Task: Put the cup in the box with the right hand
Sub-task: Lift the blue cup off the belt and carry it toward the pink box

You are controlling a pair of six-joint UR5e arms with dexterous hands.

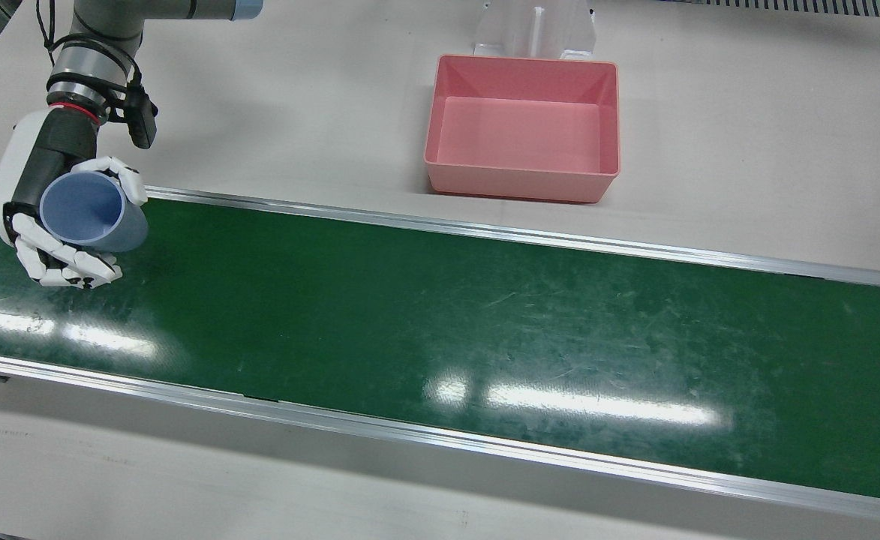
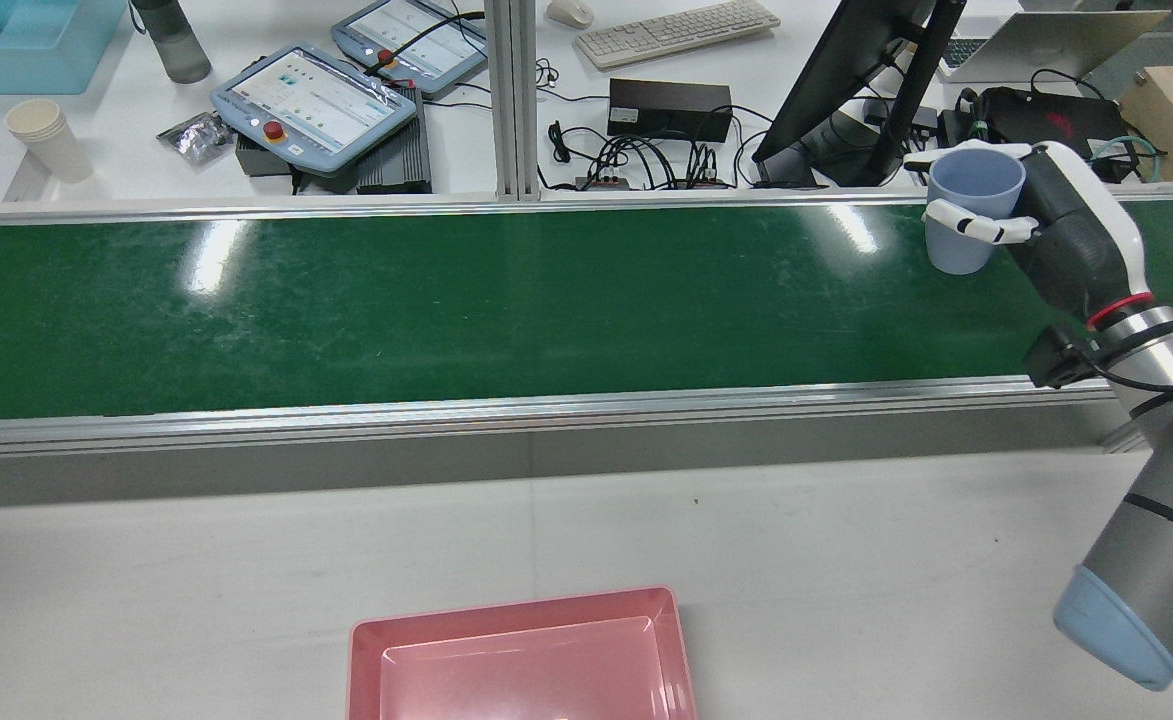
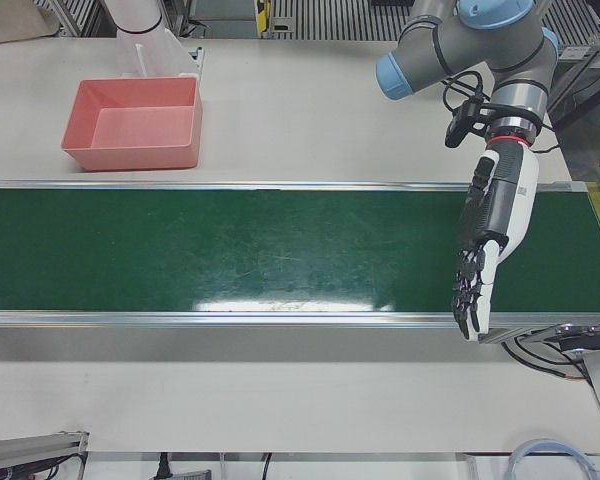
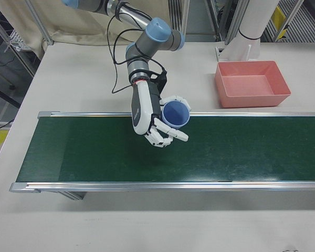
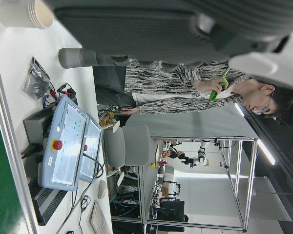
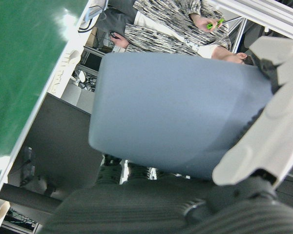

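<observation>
My right hand (image 1: 49,202) is shut on a light blue cup (image 1: 88,210) and holds it upright above the green belt (image 1: 440,315) at the robot's right end. The cup shows in the rear view (image 2: 971,205), the right-front view (image 4: 176,114) and fills the right hand view (image 6: 176,112). The right hand also shows in the rear view (image 2: 1056,220) and the right-front view (image 4: 149,118). The pink box (image 1: 612,127) stands empty on the white table behind the belt, far from the cup; it also shows in the rear view (image 2: 366,650), the left-front view (image 3: 192,128) and the right-front view (image 4: 281,84). My left hand (image 3: 490,240) hangs open and empty over the belt's other end.
A white pedestal (image 1: 533,30) stands just behind the pink box. Across the belt lies a desk with teach pendants (image 2: 316,100), cables, a keyboard (image 2: 676,30) and a monitor stand (image 2: 846,90). The belt has raised metal rails (image 1: 485,232) along both long edges.
</observation>
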